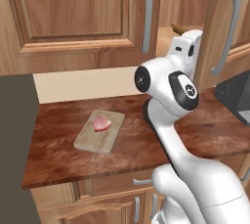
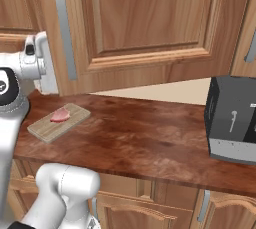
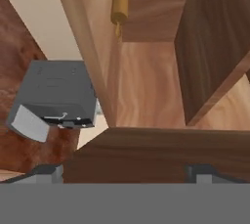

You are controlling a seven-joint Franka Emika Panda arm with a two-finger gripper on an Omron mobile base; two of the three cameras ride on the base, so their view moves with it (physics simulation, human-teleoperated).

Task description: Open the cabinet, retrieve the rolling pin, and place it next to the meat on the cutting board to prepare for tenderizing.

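The tall cabinet (image 1: 183,8) stands open, its door (image 2: 150,28) swung out with the long grey handle (image 2: 65,35). On the shelf inside lies the rolling pin (image 3: 119,2); one brown end (image 1: 177,28) pokes out just above my hand. My gripper (image 3: 124,173) is open, raised to the open door's inner side, with the pin off to the side of its fingertips (image 3: 46,171) and nothing held. The cutting board (image 1: 100,131) lies on the counter at the left, with the pink meat (image 1: 101,123) on its far half. Board (image 2: 59,122) and meat (image 2: 60,115) also show in the right base view.
A dark grey boxy appliance (image 2: 235,120) stands on the reddish countertop (image 1: 136,145) to the right, below the open door. The neighbouring cabinet door (image 1: 73,12) on the left is shut. My own arm (image 1: 176,100) rises in front of the counter's middle.
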